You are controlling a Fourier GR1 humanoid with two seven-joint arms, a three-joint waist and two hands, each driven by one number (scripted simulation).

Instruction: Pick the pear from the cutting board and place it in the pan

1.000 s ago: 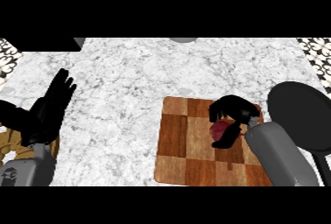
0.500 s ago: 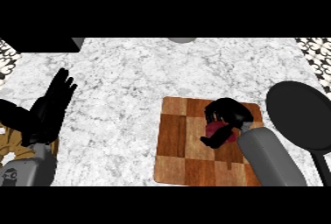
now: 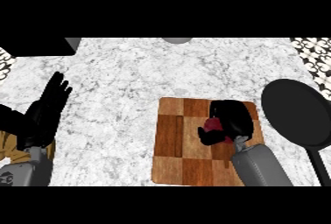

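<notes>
Counter (image 3: 129, 87): white marble top with grey veining, filling most of the frame.

Cutting board (image 3: 176, 131): wooden, chequered in light and dark brown blocks, lying flat on the counter at lower centre-right, long side running up and down the frame.

Pan (image 3: 294, 113): black, round, on the counter at the right of the frame, just beside the board's right edge. Its handle (image 3: 319, 164) runs down toward the lower right corner.

Black block (image 3: 35, 46): upper left corner, cut off by the frame; identity cannot be determined.

Grey rounded item (image 3: 176, 40): top centre edge, only partly in view, possibly a bowl.

Patterned black-and-white surface (image 3: 313, 54): borders the counter at the upper right.
</notes>
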